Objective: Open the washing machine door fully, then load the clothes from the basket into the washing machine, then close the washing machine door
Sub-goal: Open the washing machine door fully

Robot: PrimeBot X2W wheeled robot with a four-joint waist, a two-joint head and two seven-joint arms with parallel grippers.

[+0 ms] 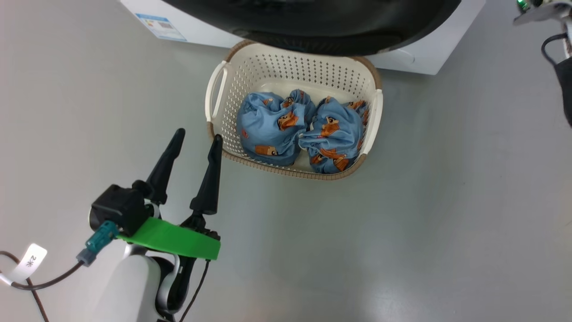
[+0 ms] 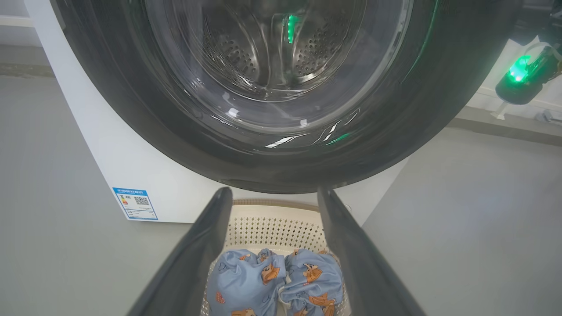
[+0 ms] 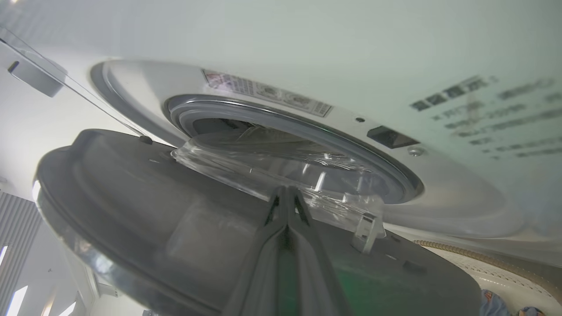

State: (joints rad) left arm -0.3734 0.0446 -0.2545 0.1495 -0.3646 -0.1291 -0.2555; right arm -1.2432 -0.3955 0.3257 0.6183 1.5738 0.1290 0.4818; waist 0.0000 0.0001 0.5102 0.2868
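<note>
The cream basket (image 1: 286,67) stands on the floor before the white washing machine (image 1: 426,53), holding two blue printed clothes bundles (image 1: 268,129) (image 1: 335,134). The black-rimmed door (image 1: 313,27) hangs over the basket's far edge. My left gripper (image 1: 199,135) is open and empty, just left of the basket's near corner. In the left wrist view the clothes (image 2: 272,281) and basket (image 2: 272,224) lie between my fingers, below the door (image 2: 131,109). My right gripper (image 3: 287,191) is shut, its fingers lying along the inner side of the partly open door (image 3: 131,210), below the grey gasket (image 3: 263,112).
Grey floor (image 1: 447,223) surrounds the basket. A blue label (image 2: 135,203) sits low on the washer's front. Part of my right arm (image 1: 564,71) with a green light (image 2: 520,70) hangs right of the door. A tagged cable (image 1: 31,261) trails from my left wrist.
</note>
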